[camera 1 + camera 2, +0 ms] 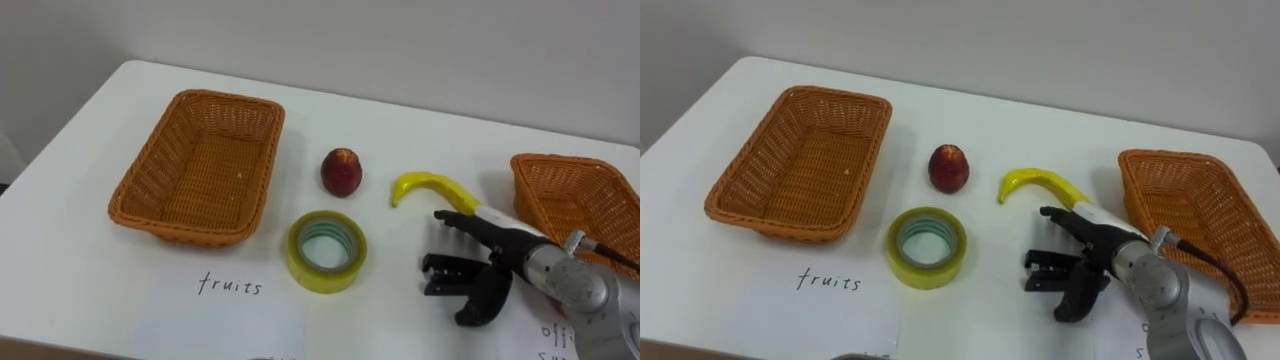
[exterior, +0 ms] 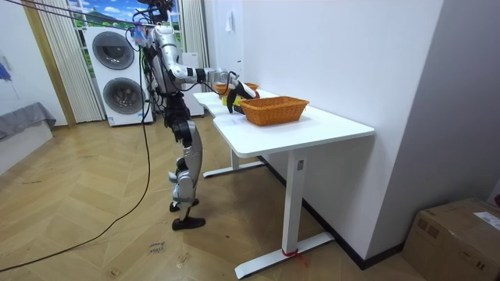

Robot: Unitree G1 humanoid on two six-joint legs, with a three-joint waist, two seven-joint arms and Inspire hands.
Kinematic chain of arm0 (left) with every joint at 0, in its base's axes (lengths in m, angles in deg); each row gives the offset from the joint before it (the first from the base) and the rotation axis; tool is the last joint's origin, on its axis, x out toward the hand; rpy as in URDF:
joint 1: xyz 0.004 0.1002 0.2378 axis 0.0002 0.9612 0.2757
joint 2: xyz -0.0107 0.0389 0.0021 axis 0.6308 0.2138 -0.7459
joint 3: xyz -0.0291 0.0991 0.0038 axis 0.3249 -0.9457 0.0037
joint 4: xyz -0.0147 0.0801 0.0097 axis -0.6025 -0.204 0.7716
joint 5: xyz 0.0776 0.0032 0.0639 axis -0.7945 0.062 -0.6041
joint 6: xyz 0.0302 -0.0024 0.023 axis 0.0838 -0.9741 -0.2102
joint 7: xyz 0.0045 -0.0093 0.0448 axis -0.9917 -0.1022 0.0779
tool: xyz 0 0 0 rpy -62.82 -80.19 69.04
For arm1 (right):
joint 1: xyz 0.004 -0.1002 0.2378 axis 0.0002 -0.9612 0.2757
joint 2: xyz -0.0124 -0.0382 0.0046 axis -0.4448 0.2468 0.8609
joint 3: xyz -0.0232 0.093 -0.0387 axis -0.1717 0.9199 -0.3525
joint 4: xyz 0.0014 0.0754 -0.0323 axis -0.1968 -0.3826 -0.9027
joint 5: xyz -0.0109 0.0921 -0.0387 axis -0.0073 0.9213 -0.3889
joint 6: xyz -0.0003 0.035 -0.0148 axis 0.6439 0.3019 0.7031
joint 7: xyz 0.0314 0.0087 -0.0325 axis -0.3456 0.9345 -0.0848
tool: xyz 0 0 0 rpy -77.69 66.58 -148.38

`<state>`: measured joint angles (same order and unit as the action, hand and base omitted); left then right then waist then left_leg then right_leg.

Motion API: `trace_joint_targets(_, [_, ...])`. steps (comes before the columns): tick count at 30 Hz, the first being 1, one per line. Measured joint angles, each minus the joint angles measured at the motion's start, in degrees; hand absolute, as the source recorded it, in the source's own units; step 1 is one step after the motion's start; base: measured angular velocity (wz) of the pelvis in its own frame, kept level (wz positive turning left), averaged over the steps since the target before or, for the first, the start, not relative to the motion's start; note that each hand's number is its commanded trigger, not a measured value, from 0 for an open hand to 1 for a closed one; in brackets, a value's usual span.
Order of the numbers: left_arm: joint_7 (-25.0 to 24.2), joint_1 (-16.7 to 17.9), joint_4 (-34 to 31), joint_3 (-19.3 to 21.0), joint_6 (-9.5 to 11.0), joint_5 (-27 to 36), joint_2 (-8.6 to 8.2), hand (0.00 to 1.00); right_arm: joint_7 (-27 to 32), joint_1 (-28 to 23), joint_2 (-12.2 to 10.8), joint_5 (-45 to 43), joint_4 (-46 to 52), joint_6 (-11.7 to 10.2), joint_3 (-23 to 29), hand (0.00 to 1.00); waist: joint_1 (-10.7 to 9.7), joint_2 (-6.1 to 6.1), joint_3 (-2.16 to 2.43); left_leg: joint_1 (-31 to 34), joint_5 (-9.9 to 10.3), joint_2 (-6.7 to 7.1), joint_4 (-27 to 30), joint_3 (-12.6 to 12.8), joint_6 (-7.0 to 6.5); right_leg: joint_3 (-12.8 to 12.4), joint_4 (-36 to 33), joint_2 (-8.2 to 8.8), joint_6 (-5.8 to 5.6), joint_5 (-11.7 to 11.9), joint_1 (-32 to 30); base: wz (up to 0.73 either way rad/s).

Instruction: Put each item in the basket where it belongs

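Right hand [image 1: 480, 265]: fingers spread wide and empty, judged mid-reach for the black stapler between them, with the tape roll [image 1: 326, 251] and apple [image 1: 341, 171] past the fingertips; next move likely calls for closing round the stapler, bound for the office supplies basket.

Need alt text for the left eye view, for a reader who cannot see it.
The robot's open right hand is just beside a yellow banana on a white table. Further left lie a red apple and a yellow roll of tape, near an empty orange wicker basket; a second wicker basket sits at the right edge.
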<state>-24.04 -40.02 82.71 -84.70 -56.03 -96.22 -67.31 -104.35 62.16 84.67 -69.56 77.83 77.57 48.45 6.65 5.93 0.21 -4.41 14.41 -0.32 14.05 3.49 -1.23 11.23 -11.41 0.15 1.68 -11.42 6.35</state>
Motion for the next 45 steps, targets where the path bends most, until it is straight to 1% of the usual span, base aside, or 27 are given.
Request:
trace_joint_targets(2, [0.02, -0.01, -0.01, 0.00, -0.41, 0.01, 0.02, 0.00, 0.06, 0.02, 0.26, 0.01, -0.66, 0.06, 0.04, 0.00, 0.00, 0.21, 0.15, 0.12, 0.00, 0.11, 0.13, -0.24, -0.01, 0.07, 0.82, 0.30, -0.03, 0.02, 0.37, 0.06])
trace_joint_targets(4, [0.11, -0.08, -0.05, 0.00, -0.80, -0.16, 0.02, 0.00, 0.06, 0.09, 0.66, 0.01, -1.43, 0.61, 0.06, 0.00, 0.05, 0.36, 0.25, 0.09, 0.03, 0.14, 0.35, -0.42, -0.06, 0.24, 0.89, 0.34, -0.08, 0.06, 0.63, 0.07])
trace_joint_targets(5, [0.15, -0.08, -0.06, 0.00, -0.93, -0.24, 0.02, 0.00, 0.11, 0.22, 0.71, 0.01, -2.00, 1.09, 0.08, 0.00, 0.09, 0.43, 0.27, -0.02, 0.04, 0.14, 0.38, -0.44, -0.07, 0.29, 0.91, 0.32, -0.11, 0.08, 0.79, 0.00])
trace_joint_targets(10, [0.21, -0.16, -0.03, -0.01, -1.27, -0.17, 0.04, 0.00, 0.79, 0.29, 1.00, 0.04, -3.46, 1.23, 0.23, 0.00, 0.07, 0.46, 0.27, -0.40, 0.04, 0.15, 0.51, -0.65, -0.08, 0.67, 0.89, -0.03, -0.13, 0.13, 1.38, 0.01])
trace_joint_targets(11, [0.21, -0.16, -0.03, -0.02, -1.32, -0.16, 0.03, 0.00, 0.97, 0.29, 1.01, 0.05, -3.69, 1.33, 0.23, 0.03, 0.05, 0.47, 0.26, -0.42, 0.05, 0.14, 0.60, -0.74, -0.07, 0.67, 0.92, -0.04, -0.11, 0.14, 1.49, 0.04])
trace_joint_targets(12, [0.21, -0.16, -0.03, -0.04, -1.33, -0.16, 0.02, 0.00, 1.07, 0.29, 1.01, 0.05, -3.78, 1.45, 0.23, 0.18, 0.05, 0.47, 0.26, -0.43, 0.05, 0.14, 0.66, -0.80, -0.07, 0.67, 0.95, -0.04, -0.10, 0.15, 1.54, 0.05])
trace_joint_targets(13, [0.21, -0.15, -0.03, -0.23, -1.32, -0.16, 0.03, 0.00, 1.32, 0.29, 0.98, 0.06, -3.86, 1.81, 0.19, 1.00, 0.07, 0.47, 0.26, -0.43, 0.05, 0.15, 0.74, -0.93, -0.07, 0.71, 0.98, 0.01, -0.09, 0.15, 1.62, 0.04])
trace_joint_targets(15, [0.25, -0.11, -0.04, -1.20, -1.33, -0.19, 0.04, 0.00, 1.39, 0.29, 0.96, 0.06, -4.04, 2.13, 0.18, 1.00, 0.10, 0.51, 0.24, -0.41, 0.04, 0.21, 0.82, -1.09, -0.06, 0.86, 1.29, 0.32, -0.09, 0.15, 1.68, 0.04])
trace_joint_targets(19, [0.21, -0.08, -0.13, -1.60, -1.69, -0.23, -0.04, 0.00, 1.55, 0.07, 0.96, -0.41, -3.25, 2.25, -0.07, 1.00, 0.02, 0.68, 0.22, -0.30, 0.04, 0.23, 0.84, -1.07, -0.06, 0.80, 1.74, 0.30, -0.11, 0.21, 1.75, 0.00])
trace_joint_targets(21, [0.24, -0.16, -0.29, -1.83, -1.73, -0.17, 0.00, 0.00, 3.31, 0.09, 0.52, -1.63, -3.20, 2.30, -0.15, 1.00, 0.06, 0.66, 0.23, -0.29, 0.03, 0.25, 0.85, -1.06, -0.07, 0.75, 1.74, 0.33, -0.15, 0.25, 1.74, 0.00])
trace_joint_targets(24, [0.37, -0.13, -0.49, -2.15, -1.74, -0.16, 0.02, 0.00, 5.84, 0.18, -0.74, -4.54, -3.31, 2.71, -0.19, 1.00, 0.18, 0.62, 0.25, -0.25, 0.04, 0.24, 0.76, -1.17, -0.09, 0.82, 1.67, 0.27, -0.21, 0.33, 1.85, 0.03])
trace_joint_targets(26, [0.43, -0.08, -0.48, -2.17, -1.86, -0.17, 0.00, 0.00, 6.40, 0.17, -0.78, -4.77, -3.27, 2.53, -0.25, 1.00, 0.10, 0.62, 0.25, -0.25, 0.04, 0.24, 0.68, -1.18, -0.09, 0.84, 1.66, -0.09, -0.19, 0.37, 1.85, 0.00])
trace_joint_targets(29, [0.54, -0.36, -0.48, -2.20, -1.86, -0.17, -0.01, 0.00, 8.34, 0.21, -0.99, -6.76, -3.56, 2.56, -0.75, 1.00, 0.25, 0.48, 0.31, -0.24, 0.05, 0.19, 0.51, -1.45, -0.08, 1.11, 1.58, -0.17, -0.17, 0.44, 1.87, 0.04])
trace_joint_targets(31, [0.78, -0.35, -0.48, -2.21, -1.86, -0.18, -0.02, 0.00, 8.85, 0.20, -1.09, -7.11, -3.65, 3.00, -0.79, 1.00, 0.27, 0.40, 0.30, -0.19, 0.05, 0.18, 0.42, -1.87, -0.08, 1.46, 1.57, -0.18, -0.17, 0.45, 1.92, 0.10])
trace_joint_targets(39, [1.63, -0.22, -0.43, -2.22, -2.25, -0.28, -0.06, 0.00, 9.08, 0.26, -1.16, -7.39, -3.51, 3.71, -0.74, 1.00, 0.47, 0.34, 0.28, -0.20, 0.04, 0.17, -0.04, -2.09, -0.05, 1.45, 1.59, -0.24, -0.18, 0.46, 1.95, 0.01])
trace_joint_targets(45, [2.35, -0.30, -0.44, -2.22, -2.42, -0.34, -0.08, 0.00, 9.15, 0.26, -1.52, -6.37, -3.49, 3.90, -0.54, 1.00, 0.08, 0.34, 0.27, -0.20, 0.04, 0.16, -0.12, -2.07, -0.04, 1.34, 1.59, -0.24, -0.20, 0.47, 1.92, 0.00])
